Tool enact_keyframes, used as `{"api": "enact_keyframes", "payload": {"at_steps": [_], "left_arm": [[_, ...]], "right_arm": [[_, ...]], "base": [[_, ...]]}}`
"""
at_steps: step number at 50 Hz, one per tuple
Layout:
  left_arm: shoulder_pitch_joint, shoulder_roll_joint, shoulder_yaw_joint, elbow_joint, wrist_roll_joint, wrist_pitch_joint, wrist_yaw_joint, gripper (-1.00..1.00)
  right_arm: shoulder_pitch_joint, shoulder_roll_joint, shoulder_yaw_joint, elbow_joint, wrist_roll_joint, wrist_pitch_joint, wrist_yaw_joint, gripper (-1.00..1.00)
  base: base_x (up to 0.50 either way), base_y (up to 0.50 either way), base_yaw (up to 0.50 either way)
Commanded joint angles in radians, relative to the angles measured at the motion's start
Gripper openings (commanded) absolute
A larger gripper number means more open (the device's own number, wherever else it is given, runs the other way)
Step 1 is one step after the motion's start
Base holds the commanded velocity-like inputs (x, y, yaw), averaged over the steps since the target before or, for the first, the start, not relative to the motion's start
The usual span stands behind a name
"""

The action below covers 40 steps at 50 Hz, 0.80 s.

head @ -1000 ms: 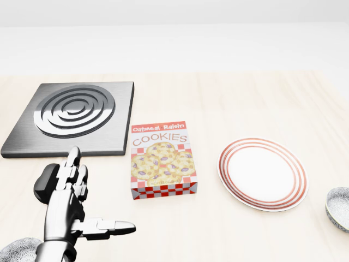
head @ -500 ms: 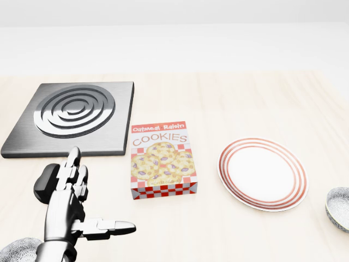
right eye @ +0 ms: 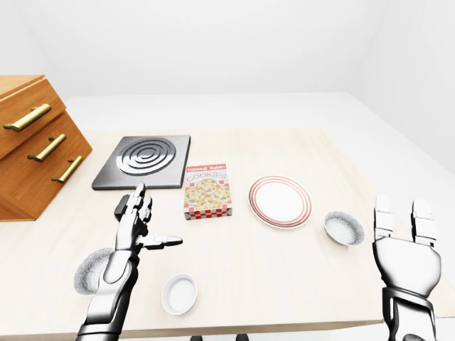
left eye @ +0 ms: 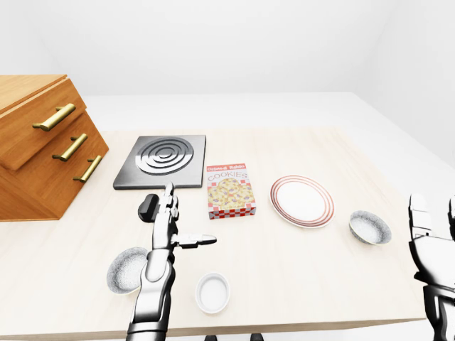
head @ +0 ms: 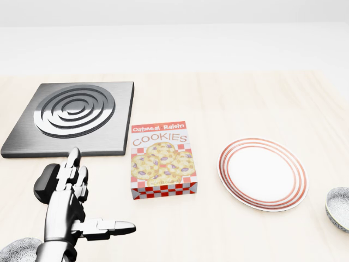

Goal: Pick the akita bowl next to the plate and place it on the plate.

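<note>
A pale wood-grain table (left eye: pixel 306 270) carries the items. The plate (left eye: pixel 301 201) is round, white and glossy with concentric red rim bands, lying flat right of centre in the left-eye view. The akita bowl (left eye: pixel 370 227), small, round and grey-speckled with a pale inside, sits just beside the plate on its lower right, apart from it and untouched. A rectangular cookie box (left eye: pixel 230 191) with red-checked edging lies flat left of the plate, and above it a square dark metal burner plate (left eye: pixel 162 160) shows raised concentric rings. A plain white bowl (left eye: pixel 212 292) and a second speckled bowl (left eye: pixel 129 270) lie near the lower table edge; a wooden drawer cabinet (left eye: pixel 41 145) with brass handles stands at far left. The left hand (left eye: pixel 167 226), white with black joints, is raised over the table, fingers extended upward, thumb out sideways, grasping nothing. The right hand (right eye: pixel 404 249) stands upright over the table's right part, fingers straight and released, well apart from the akita bowl.
</note>
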Motion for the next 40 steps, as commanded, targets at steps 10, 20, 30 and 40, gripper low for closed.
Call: {"api": "enact_keyframes", "payload": {"at_steps": [10, 20, 30, 40], "left_arm": [[0.001, -0.001, -0.001, 0.0, -0.003, 0.003, 0.001, 1.0], [-0.003, 0.0, 0.001, 0.005, -0.003, 0.003, 0.001, 1.0], [-0.004, 0.001, 0.002, 0.014, -0.003, -0.005, -0.001, 1.0], [-0.002, 0.001, 0.001, 0.013, -0.001, -0.006, 0.0, 1.0]], "right_arm": [[-0.074, -0.074, 0.114, 0.202, -0.055, 0.0, 0.0, 1.0], [-0.133, -0.131, 0.206, 0.333, -0.048, 0.0, 0.0, 1.0], [-0.203, -0.158, 0.254, 0.403, -0.022, 0.0, 0.0, 1.0], [-0.256, -0.178, 0.251, 0.403, 0.026, 0.0, 0.0, 1.0]], "base": [[0.0, 0.0, 0.0], [0.0, 0.0, 0.0], [0.0, 0.0, 0.0], [0.0, 0.0, 0.0]]}}
